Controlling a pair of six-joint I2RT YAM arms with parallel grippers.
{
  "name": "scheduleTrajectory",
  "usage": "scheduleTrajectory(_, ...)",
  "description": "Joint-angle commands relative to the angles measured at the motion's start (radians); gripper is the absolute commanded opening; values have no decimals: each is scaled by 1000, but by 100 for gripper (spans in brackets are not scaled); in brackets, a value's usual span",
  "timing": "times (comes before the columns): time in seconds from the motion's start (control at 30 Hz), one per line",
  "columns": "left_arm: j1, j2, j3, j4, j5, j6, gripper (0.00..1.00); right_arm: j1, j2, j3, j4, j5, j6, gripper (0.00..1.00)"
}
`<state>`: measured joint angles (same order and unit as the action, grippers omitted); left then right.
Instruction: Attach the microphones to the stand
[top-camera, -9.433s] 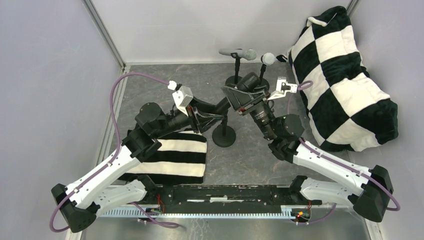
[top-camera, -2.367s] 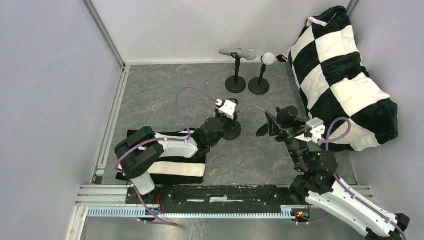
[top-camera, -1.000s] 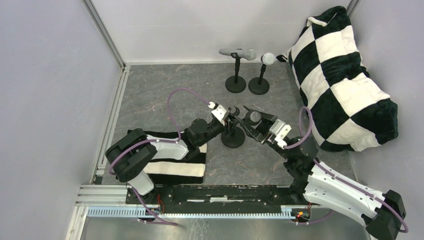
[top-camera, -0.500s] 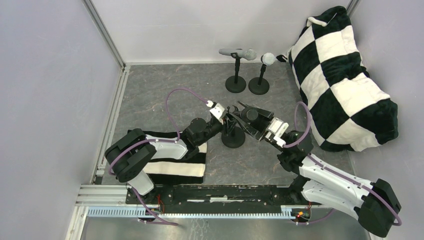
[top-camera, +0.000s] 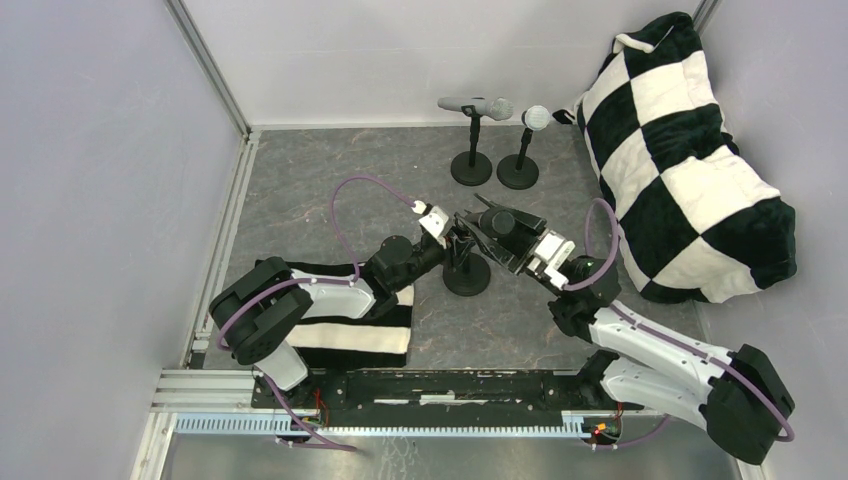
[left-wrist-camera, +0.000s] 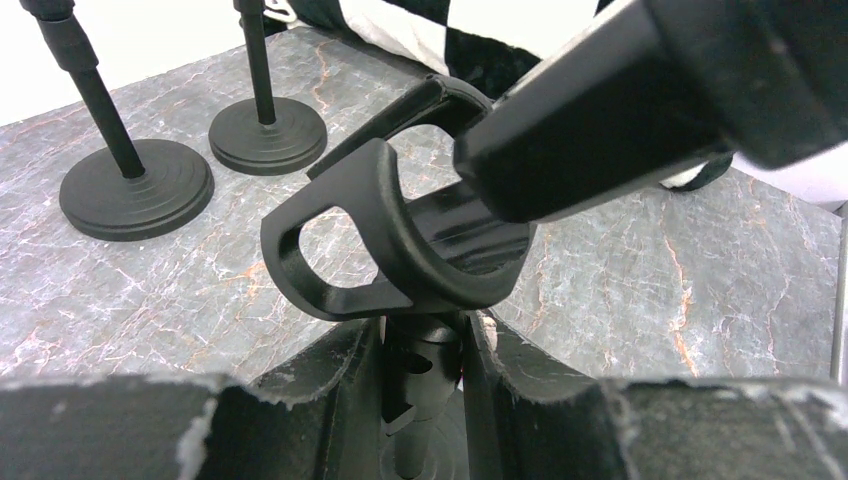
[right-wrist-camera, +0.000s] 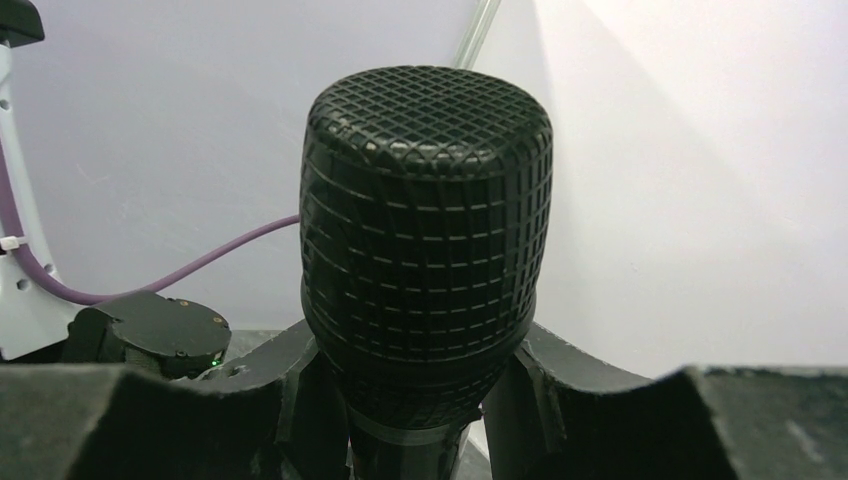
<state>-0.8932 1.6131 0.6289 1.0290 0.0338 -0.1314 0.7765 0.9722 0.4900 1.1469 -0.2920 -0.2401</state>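
Observation:
The black microphone (right-wrist-camera: 425, 230) fills the right wrist view, mesh head up, with my right gripper (right-wrist-camera: 420, 400) shut on its body just below the head. From above, this gripper (top-camera: 508, 240) holds the microphone (top-camera: 495, 224) tilted over the near stand (top-camera: 467, 277). In the left wrist view the microphone's tail (left-wrist-camera: 620, 110) is just above the stand's black clip (left-wrist-camera: 400, 250). My left gripper (left-wrist-camera: 420, 370) is shut on the stand's neck under the clip. A silver-grey microphone (top-camera: 478, 105) and a white one (top-camera: 536, 117) sit on two stands at the back.
A large black-and-white checkered cushion (top-camera: 690, 160) fills the right side. A striped cloth (top-camera: 345, 325) lies under my left arm. The two back stand bases (left-wrist-camera: 135, 190) (left-wrist-camera: 268, 135) stand beyond the clip. Walls close the left and back.
My right gripper has carried the black microphone a little left and further towards the clip. My left gripper has closed on the stand's neck.

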Motion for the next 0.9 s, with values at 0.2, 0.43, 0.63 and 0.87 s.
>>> scheduleTrajectory(0.2, -10, 2, -20, -17, 72, -128, 2, -38, 50, 13, 106, -24, 11, 0)
scheduleTrajectory(0.43, -10, 7, -21, -11, 78, -129, 2, -52, 85, -6, 131, -44, 27, 0)
scheduleTrajectory(0.63, -10, 9, -23, -6, 78, -132, 2, -59, 96, -47, 127, -47, 17, 0)
scheduleTrajectory(0.87, -10, 14, -20, -1, 90, -130, 2, -69, 103, -88, 86, -47, -6, 0)
